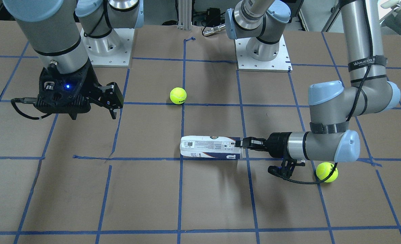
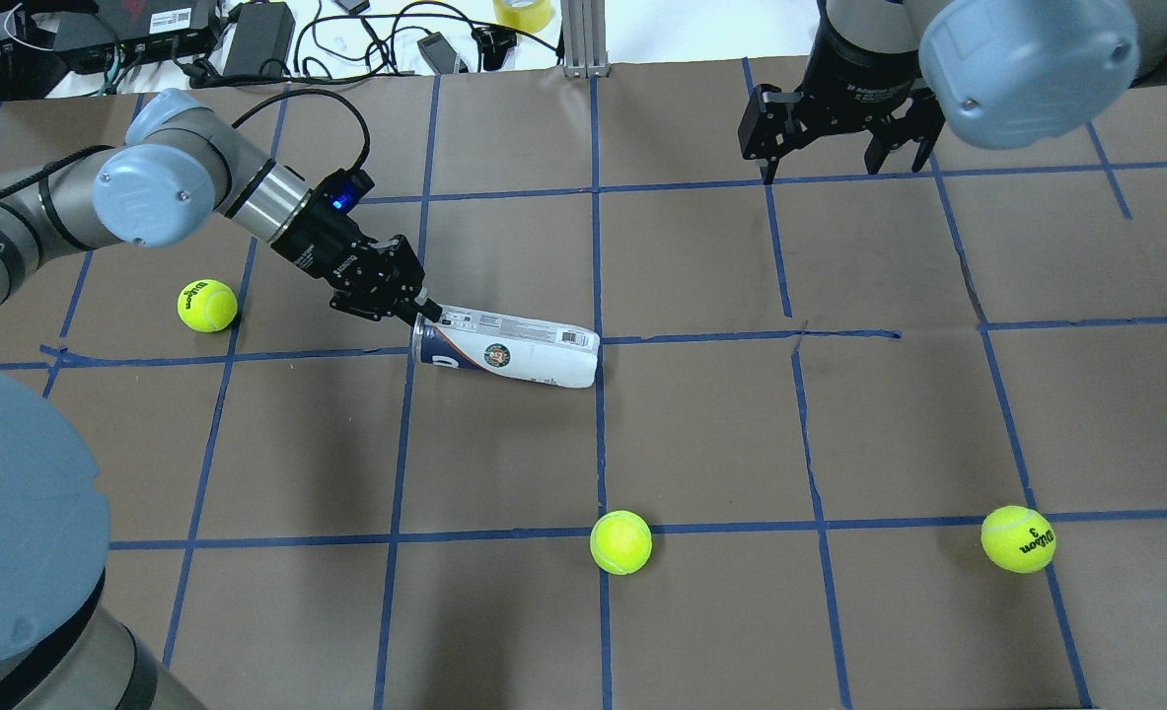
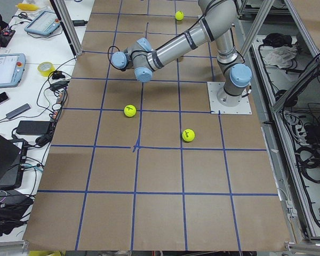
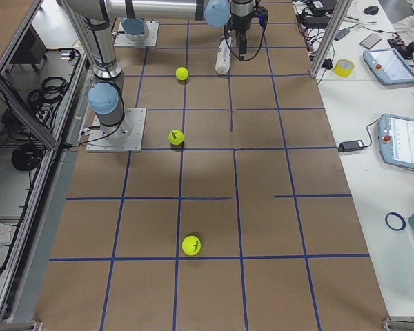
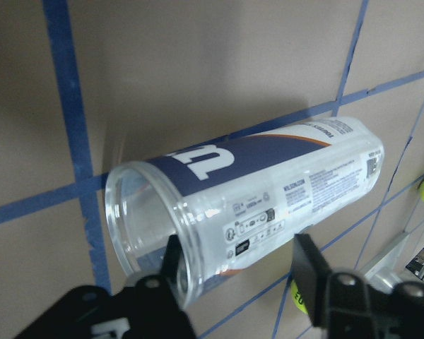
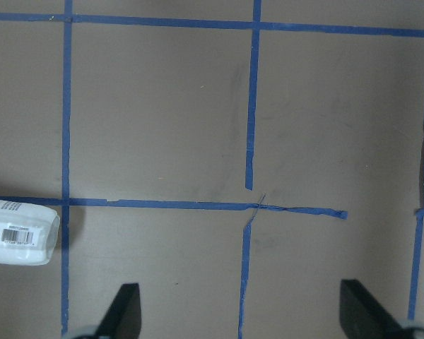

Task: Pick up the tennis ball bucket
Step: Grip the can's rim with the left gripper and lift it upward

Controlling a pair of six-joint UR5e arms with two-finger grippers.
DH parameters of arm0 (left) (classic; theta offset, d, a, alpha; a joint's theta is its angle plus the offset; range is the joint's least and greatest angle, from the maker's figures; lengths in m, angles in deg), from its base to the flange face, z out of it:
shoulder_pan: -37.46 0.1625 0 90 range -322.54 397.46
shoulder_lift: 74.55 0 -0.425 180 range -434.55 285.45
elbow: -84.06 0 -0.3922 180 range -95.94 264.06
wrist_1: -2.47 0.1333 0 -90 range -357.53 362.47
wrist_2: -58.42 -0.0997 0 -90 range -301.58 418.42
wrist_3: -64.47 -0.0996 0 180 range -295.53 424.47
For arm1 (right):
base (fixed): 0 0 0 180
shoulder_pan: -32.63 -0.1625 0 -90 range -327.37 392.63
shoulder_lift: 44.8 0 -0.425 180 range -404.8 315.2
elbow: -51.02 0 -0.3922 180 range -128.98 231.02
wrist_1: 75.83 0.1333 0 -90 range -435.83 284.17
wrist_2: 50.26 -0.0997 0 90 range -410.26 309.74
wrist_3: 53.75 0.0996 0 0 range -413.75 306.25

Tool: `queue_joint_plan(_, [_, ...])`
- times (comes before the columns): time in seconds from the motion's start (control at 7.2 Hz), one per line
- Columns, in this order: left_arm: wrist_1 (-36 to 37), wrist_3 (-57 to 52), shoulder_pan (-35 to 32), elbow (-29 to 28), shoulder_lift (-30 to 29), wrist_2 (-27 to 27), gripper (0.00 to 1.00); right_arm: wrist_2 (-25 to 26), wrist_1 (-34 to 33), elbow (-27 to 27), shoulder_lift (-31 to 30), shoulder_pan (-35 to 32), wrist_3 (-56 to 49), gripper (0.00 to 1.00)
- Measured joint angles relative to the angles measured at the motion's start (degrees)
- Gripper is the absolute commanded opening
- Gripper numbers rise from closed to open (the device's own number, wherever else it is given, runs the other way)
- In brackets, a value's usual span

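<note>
The tennis ball bucket is a clear tube with a white and navy label, lying on its side on the brown table. It also shows in the overhead view and the left wrist view. My left gripper is at its open mouth. In the left wrist view this gripper is partly open and closing: one finger sits inside the mouth, the other outside the wall, with a gap. My right gripper is open and empty, held high and far from the tube.
Five yellow-green tennis balls lie on the table: two by my left arm, one in the near middle, two at the near right. Blue tape lines grid the table. Cables and boxes lie past its far edge.
</note>
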Motion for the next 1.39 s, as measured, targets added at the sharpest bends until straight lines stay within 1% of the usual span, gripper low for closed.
queue_joint_plan(0.42, [-1.1,1.3,0.0,-0.1,1.4,1.5,0.00,0.3,0.4,-0.2,-1.2,0.1,-0.6,1.00])
queue_joint_plan(0.56, [-1.1,3.0,-0.3,-0.6,2.9,1.6,0.00,0.5,0.4,-0.2,-1.3,0.2,-0.5,1.00])
queue_joint_plan(0.97, [-1.7,10.8,-2.4,-4.3,11.3,1.4,0.00,0.6,3.0,-0.2,-1.5,0.3,-0.5,1.00])
queue_joint_plan(1.11, [-0.4,15.5,-4.6,-6.4,13.6,-0.6,0.00,0.7,3.6,-0.2,-1.5,0.4,-0.6,1.00])
queue_joint_plan(1.25, [3.2,20.1,-7.5,-8.2,14.7,-5.4,0.00,0.7,3.8,-0.2,-1.6,0.4,-0.6,1.00])
queue_joint_plan(1.39, [9.1,23.2,-11.4,-9.2,14.8,-12.1,0.00,0.6,3.8,-0.2,-1.7,0.4,-0.6,1.00])
